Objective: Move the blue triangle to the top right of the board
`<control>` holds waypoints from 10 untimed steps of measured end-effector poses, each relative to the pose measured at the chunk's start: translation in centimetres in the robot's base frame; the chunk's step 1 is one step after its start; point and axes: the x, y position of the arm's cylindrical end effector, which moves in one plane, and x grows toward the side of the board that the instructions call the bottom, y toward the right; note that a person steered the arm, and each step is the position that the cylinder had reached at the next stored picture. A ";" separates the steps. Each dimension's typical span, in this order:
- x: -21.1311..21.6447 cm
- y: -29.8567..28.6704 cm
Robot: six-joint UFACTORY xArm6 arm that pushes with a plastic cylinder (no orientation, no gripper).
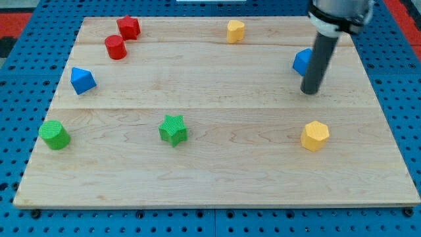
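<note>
So from the one camera view: my tip [310, 91] is down on the wooden board [217, 178] over at the view's right, just below and a little in front of a blue block [302, 60] that the rod half hides, so I can't swear to its shape. No fingers on this rig, just a plain rod, so nothing to open or close. There's a second blue block [82, 80] way off at the view's left that looks more like a faceted wedge; which of the two is the blue triangle I honestly can't tell. If it's the one by my tip, it's already in the right-hand upper area and I'd guess only a short nudge toward the corner is left. If it's the left one, basically everything is left. Elsewhere: two red blocks [122, 37] top left, a yellow block [235, 31] top middle, a green cylinder [54, 135], a green star [173, 129], a yellow hexagon-ish block [315, 135]. Board sits on a blue patterned mat [20, 99].
</note>
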 end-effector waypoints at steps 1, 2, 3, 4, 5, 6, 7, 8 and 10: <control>1.8 -12.4; 4.3 -28.9; 4.3 -41.9; 1.1 -45.6; -4.1 -43.7; -4.8 -42.1; -4.8 -33.7; -4.4 -30.9; -3.0 -24.1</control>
